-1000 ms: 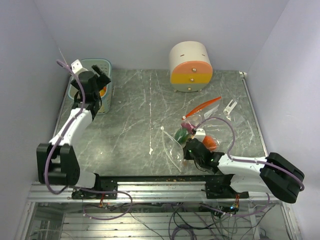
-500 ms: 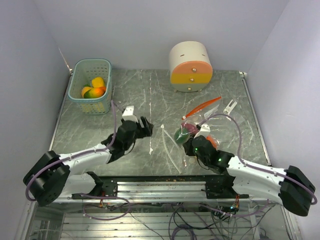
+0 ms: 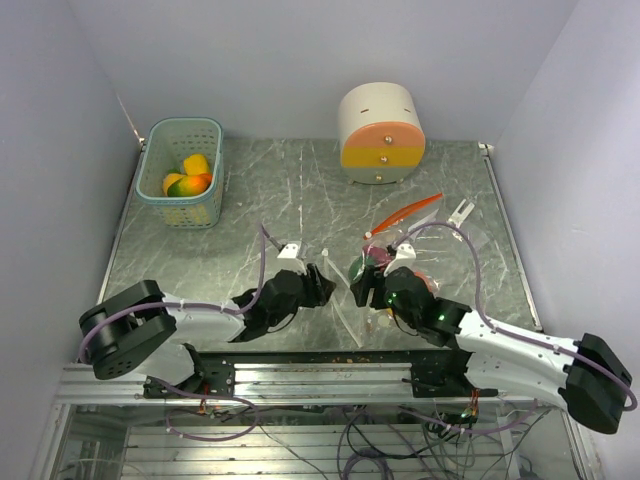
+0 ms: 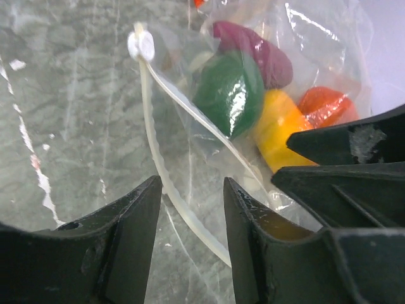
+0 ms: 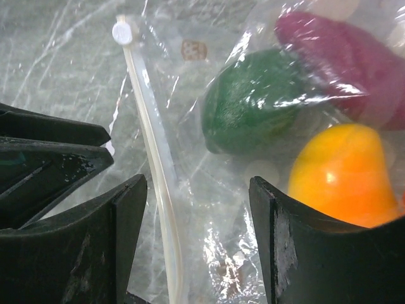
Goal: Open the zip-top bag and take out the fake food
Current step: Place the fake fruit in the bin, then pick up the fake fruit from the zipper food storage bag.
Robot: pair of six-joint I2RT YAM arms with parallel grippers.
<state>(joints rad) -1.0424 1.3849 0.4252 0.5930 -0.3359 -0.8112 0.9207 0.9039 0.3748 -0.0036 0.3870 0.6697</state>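
1. grey marbled table between pale walls, seen from above. a green basket with loose fruits sits at the back left, and a cream-and-orange container at the back.
2. same view: the zip-top bag lies right of centre, with the fake food bunched in its near-left end. the left fingers and right fingers both reach low to that end and sit very near each other. from here i cannot tell how wide either pair stands.
3. left wrist: the left fingers are spread, and the pale zip strip runs through the gap touching neither. nothing is pinched. a second, thinner lip seems to split off at the white end tab and cross the green piece, so the mouth looks partly parted. the purple piece, yellow piece and red piece lie under the film. the right fingers crowd the right edge.
4. right wrist: the right fingers are spread over clear film, gripping nothing. the zip strip lies just inside one of them. the left fingers are just beside it.
5. risks, as i judge them:
   - the two pairs could knock together, because they work the same short stretch of strip.
   - either pair could catch both lips at once, and pulling would then drag the bag rather than open it.
   - the thin, slick film could slip out of a pinch.
   - a tug could send the glossy pieces rolling off across the table.
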